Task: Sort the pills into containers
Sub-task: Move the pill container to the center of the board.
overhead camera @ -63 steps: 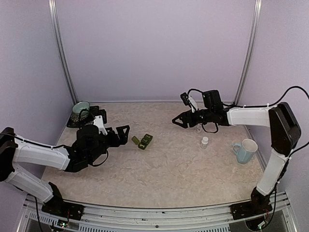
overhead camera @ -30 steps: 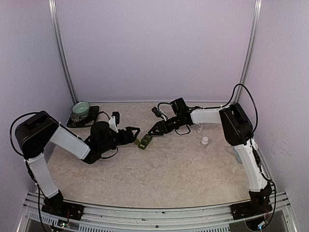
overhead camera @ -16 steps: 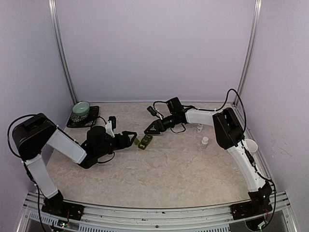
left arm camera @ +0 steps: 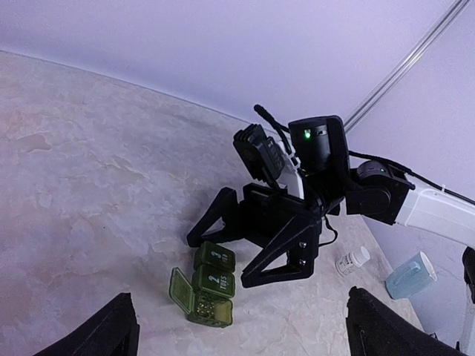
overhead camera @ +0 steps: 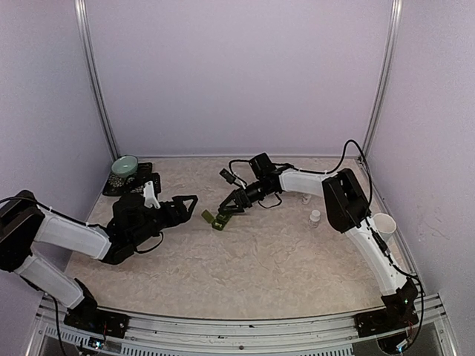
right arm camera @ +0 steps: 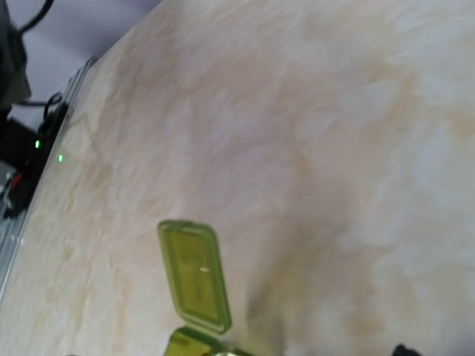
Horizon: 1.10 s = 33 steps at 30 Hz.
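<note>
The containers [overhead camera: 220, 219] lie mid-bench [overhead camera: 260, 252], long axis running roughly near-to-far, the nearest lid [left arm camera: 180, 286] flipped open. Your right end effector [overhead camera: 225, 210] hangs released over their far end. The left end effector [overhead camera: 191, 204], released and empty, sits apart leftward.

On the containers [left arm camera: 202, 302], the middle lid [left arm camera: 214, 281] reads "2 TUES".

Overhead and wrist views, all on containers [overhead camera: 220, 217].
</note>
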Each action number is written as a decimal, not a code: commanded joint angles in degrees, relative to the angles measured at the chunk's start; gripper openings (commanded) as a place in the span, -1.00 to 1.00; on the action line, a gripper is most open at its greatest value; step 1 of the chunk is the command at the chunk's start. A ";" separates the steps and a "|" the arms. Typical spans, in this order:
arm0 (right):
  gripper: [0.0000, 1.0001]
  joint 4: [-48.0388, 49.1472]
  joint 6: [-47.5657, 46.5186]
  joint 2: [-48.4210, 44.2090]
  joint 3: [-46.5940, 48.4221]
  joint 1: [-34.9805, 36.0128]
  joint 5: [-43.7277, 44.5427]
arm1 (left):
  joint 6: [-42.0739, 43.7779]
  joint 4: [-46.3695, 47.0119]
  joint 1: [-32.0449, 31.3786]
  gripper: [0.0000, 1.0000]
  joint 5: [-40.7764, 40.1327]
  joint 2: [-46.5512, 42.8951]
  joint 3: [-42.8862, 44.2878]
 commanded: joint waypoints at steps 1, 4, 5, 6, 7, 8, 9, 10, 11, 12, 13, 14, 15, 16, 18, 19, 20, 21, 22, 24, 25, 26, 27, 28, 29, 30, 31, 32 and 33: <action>0.77 -7.81 -6.70 1.39 -0.94 1.53 0.88 | 1.02 -3.32 -0.71 0.89 -2.78 -3.06 -1.48; 0.76 -6.45 -7.61 -1.58 -6.92 1.62 1.35 | 1.10 -3.65 -1.19 0.89 -3.53 -4.59 -1.97; 0.75 -5.57 -7.70 -2.74 -9.12 1.62 1.50 | 1.19 -3.68 -1.32 0.89 -3.65 -4.88 -2.07; 0.74 -4.97 -7.92 -3.89 -11.17 1.62 1.62 | 1.21 -3.78 -1.40 0.89 -3.69 -5.04 -2.14; 0.74 -4.51 -8.38 -4.81 -13.09 1.63 1.50 | 1.26 -3.85 -1.48 0.89 -3.68 -5.21 -2.16; 0.74 -4.29 -8.84 -5.84 -14.80 1.62 1.55 | 1.35 -3.87 -1.59 0.89 -3.68 -5.23 -2.17; 0.74 -4.15 -9.34 -6.71 -16.28 1.62 1.63 | 1.44 -3.88 -1.68 0.89 -3.72 -5.37 -2.24; 0.74 -4.12 -9.99 -7.50 -17.75 1.65 1.65 | 1.46 -3.83 -1.86 0.89 -3.76 -5.40 -2.30; 0.73 -4.07 -10.72 -8.33 -18.99 1.63 1.96 | 1.46 -3.75 -1.92 0.89 -3.83 -5.28 -2.38; 0.73 -3.89 -11.19 -9.00 -20.84 1.70 2.24 | 1.42 -3.52 -1.96 0.89 -3.85 -5.19 -2.49; 0.74 -3.24 -11.63 -9.78 -22.50 1.79 2.05 | 1.40 -3.35 -1.97 0.89 -3.90 -5.13 -2.58; 0.74 -2.40 -11.82 -10.50 -24.01 2.04 2.12 | 1.34 -3.16 -2.05 0.89 -3.86 -4.95 -2.65; 0.74 -1.64 -12.19 -11.29 -25.50 2.41 2.90 | 1.36 -2.95 -2.06 0.89 -3.87 -4.85 -2.69; 0.74 -0.64 -12.63 -12.12 -26.98 2.98 3.99 | 1.37 -2.77 -2.17 0.89 -3.80 -4.70 -2.77; 0.75 1.60 -13.64 -13.87 -29.94 4.23 7.02 | 1.29 -2.55 -2.15 0.89 -3.58 -4.49 -2.78; 0.76 3.21 -13.62 -14.77 -31.44 4.86 9.13 | 1.29 -2.38 -2.15 0.89 -3.51 -4.34 -2.78; 0.77 5.25 -13.48 -15.69 -33.09 5.28 10.83 | 1.27 -2.32 -2.19 0.89 -3.41 -4.31 -2.87; 0.77 7.15 -13.36 -16.57 -34.68 5.61 11.86 | 1.29 -2.31 -2.15 0.89 -3.34 -4.24 -2.79; 0.78 9.26 -12.71 -17.45 -36.37 5.73 12.81 | 1.33 -2.37 -2.15 0.89 -3.29 -4.33 -2.85; 0.87 13.58 -11.36 -19.48 -39.58 5.75 15.57 | 1.53 -2.54 -2.11 0.89 -3.29 -4.52 -2.83; 0.86 15.10 -11.16 -20.19 -40.99 5.80 16.68 | 1.55 -2.74 -2.08 0.89 -3.37 -4.72 -2.87; 0.87 16.44 -11.04 -20.89 -42.62 5.88 17.96 | 1.62 -2.88 -2.06 0.89 -3.41 -4.99 -2.87; 0.87 17.69 -10.72 -21.49 -43.61 6.05 20.10 | 1.69 -3.03 -2.07 0.89 -3.48 -5.24 -2.89; 0.86 19.01 -10.48 -22.05 -44.58 6.18 22.06 | 1.79 -3.19 -2.06 0.89 -3.57 -5.48 -2.95; 0.86 19.97 -10.14 -22.57 -45.36 6.39 23.72 | 1.77 -3.25 -2.05 0.89 -3.69 -5.64 -2.96; 0.86 20.91 -9.74 -23.20 -46.29 6.58 25.30 | 1.81 -3.34 -2.06 0.89 -3.76 -5.86 -2.96; 0.86 22.21 -9.23 -23.87 -47.28 6.77 26.46 | 1.76 -3.43 -2.06 0.89 -3.88 -6.02 -3.04; 0.86 23.53 -8.28 -24.61 -48.39 6.95 27.88 | 1.72 -3.44 -2.06 0.89 -3.98 -6.25 -3.12; 0.86 24.55 -7.27 -25.22 -49.38 7.04 29.31 | 1.67 -3.53 -2.08 0.89 -4.15 -6.41 -3.21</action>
